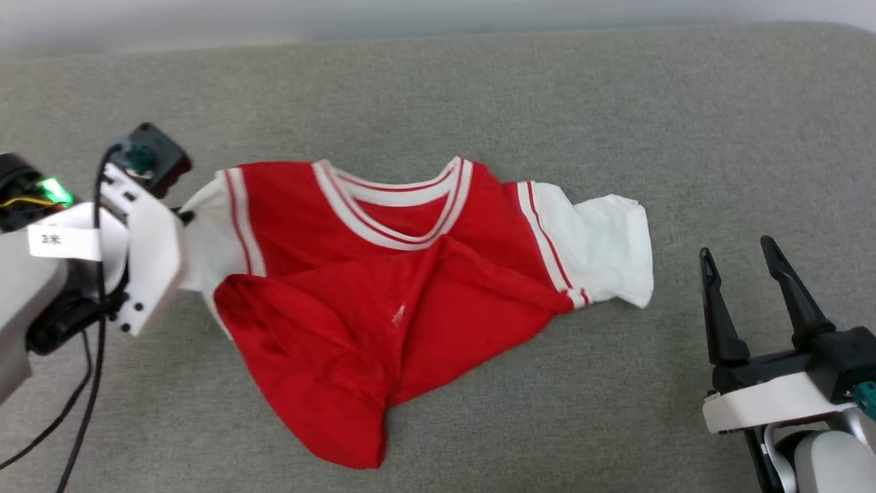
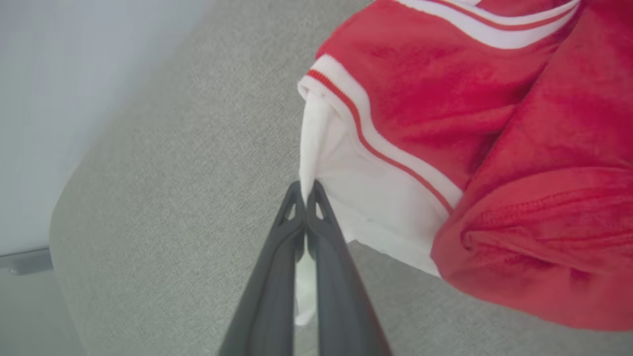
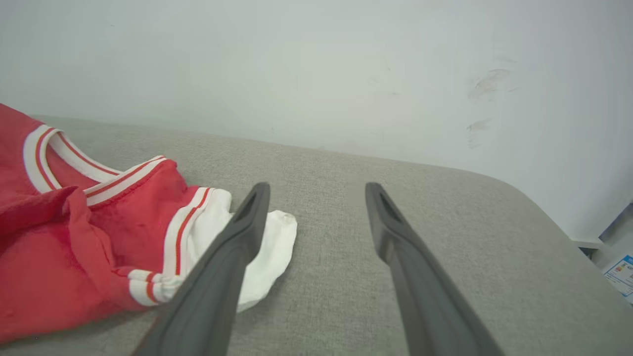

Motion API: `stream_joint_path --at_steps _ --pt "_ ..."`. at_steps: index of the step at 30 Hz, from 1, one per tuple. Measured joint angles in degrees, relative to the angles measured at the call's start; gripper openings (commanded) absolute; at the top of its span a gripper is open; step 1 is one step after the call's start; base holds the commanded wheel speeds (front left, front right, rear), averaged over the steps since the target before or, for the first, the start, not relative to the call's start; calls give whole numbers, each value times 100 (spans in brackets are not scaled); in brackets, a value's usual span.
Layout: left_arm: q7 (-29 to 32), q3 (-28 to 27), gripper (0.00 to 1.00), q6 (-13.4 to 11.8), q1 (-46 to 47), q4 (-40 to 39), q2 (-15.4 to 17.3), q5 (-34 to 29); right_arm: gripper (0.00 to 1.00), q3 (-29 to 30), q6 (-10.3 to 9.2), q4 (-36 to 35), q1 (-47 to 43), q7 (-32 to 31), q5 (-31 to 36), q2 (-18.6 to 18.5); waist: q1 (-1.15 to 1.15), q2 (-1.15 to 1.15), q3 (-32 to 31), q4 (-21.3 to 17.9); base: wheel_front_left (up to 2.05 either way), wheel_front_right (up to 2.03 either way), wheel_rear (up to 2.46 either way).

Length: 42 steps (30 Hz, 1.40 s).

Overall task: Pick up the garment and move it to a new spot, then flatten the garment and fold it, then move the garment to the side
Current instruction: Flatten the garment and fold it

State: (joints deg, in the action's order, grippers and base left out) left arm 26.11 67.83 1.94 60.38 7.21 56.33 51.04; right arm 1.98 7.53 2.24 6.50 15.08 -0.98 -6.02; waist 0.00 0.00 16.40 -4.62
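The garment point(image 1: 383, 274) is a red jersey T-shirt with white sleeves and a striped collar, lying crumpled on the grey cushion, its lower part folded up over the chest. My left gripper point(image 2: 305, 190) is shut on the edge of the garment's white sleeve point(image 2: 356, 198) at the shirt's left side; in the head view its fingertips are hidden behind the wrist point(image 1: 147, 253). My right gripper point(image 1: 742, 253) stands open to the right of the other white sleeve point(image 1: 602, 246), apart from it, with nothing between its fingers point(image 3: 247, 232).
The grey cushioned surface point(image 1: 547, 103) stretches wide behind and in front of the shirt. A pale wall point(image 3: 316, 64) rises behind its far edge. Black cables point(image 1: 82, 411) hang from my left arm. The cushion's rounded corner point(image 3: 544, 207) lies at the right.
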Motion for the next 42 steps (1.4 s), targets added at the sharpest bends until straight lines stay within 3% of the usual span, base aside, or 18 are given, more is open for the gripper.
stream_joint_path --at_steps 7,19,20,21,27,31,42 --pt "-268 -31 0 27 -171 1136 21 131 100 57 0 -27 90 0 48 -10 0 0 367 -196 0 0 0" --pt "-738 -41 0 221 -369 2707 -623 404 100 75 0 -31 192 0 104 -58 0 0 564 -346 0 0 0" --pt "-808 -51 43 253 -376 2783 -690 416 100 87 0 -22 190 0 107 -69 0 0 533 -328 0 0 0" --pt "-895 -47 100 254 -376 2841 -745 396 100 98 0 -18 185 0 108 -78 0 0 499 -306 0 0 0" --pt "-1370 -67 100 260 -238 2972 -937 190 100 110 0 32 97 0 105 -105 0 0 225 -126 0 0 0" --pt "-1312 -188 100 321 -49 2826 -836 299 100 108 0 46 10 0 97 -109 0 0 55 31 0 0 0" --pt "267 -438 100 379 201 2002 -314 1395 100 138 0 -45 -109 -48 60 -144 0 0 -25 246 0 0 0"
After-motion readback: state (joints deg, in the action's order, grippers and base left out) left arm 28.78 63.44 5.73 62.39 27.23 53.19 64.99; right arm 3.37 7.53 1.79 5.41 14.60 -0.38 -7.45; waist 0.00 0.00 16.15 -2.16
